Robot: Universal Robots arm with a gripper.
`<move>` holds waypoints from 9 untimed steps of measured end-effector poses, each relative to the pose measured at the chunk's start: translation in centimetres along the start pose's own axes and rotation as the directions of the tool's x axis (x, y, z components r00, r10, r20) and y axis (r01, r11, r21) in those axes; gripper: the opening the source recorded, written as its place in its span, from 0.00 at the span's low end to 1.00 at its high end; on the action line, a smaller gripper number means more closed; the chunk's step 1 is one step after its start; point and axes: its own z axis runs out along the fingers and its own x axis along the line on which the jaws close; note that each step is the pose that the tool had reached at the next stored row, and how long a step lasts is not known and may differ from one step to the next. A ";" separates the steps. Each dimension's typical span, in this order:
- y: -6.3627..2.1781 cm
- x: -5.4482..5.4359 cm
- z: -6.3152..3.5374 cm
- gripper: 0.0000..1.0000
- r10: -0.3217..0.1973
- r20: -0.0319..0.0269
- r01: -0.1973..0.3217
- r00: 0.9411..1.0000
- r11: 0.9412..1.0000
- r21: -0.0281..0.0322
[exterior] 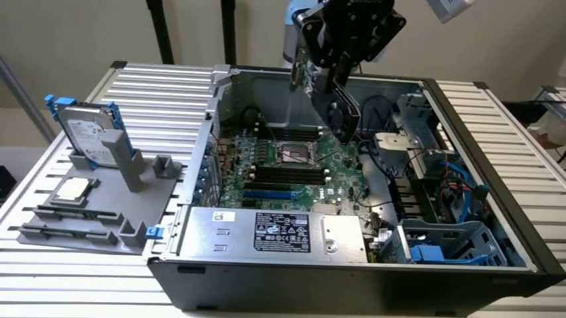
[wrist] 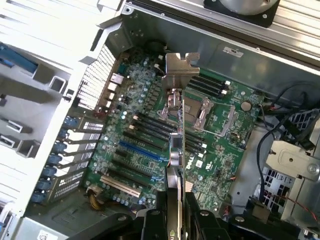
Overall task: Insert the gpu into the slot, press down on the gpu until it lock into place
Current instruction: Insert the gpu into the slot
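In the exterior view my gripper (exterior: 335, 78) hangs over the back of the open computer case, shut on the gpu (exterior: 343, 106). The gpu is a black card held on edge, well above the motherboard. The slot (exterior: 268, 195) is a bright-blue strip on the green board, nearer the front of the case than the card and apart from it. In the wrist view the gpu (wrist: 176, 150) is seen edge-on between my fingers (wrist: 155, 220), with its silver bracket (wrist: 181, 67) at the far end. The slot (wrist: 142, 151) lies beside the card's line, not under it.
A silver power-supply box (exterior: 274, 232) with a white label fills the case front. Black memory slots (exterior: 287, 173) and the processor socket (exterior: 296, 152) lie behind the blue strip. Cables and a blue drive cage (exterior: 442, 245) crowd the exterior view's right. A hard drive (exterior: 89, 132) stands on a grey fixture outside.
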 end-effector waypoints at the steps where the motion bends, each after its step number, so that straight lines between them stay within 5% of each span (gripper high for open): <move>1: 0.00 0.0 -0.01 0.26 -0.018 -0.001 0.018 1.000 1.000 0.001; 9: 0.01 0.0 -0.11 0.26 -0.162 -0.013 0.162 0.987 0.987 0.005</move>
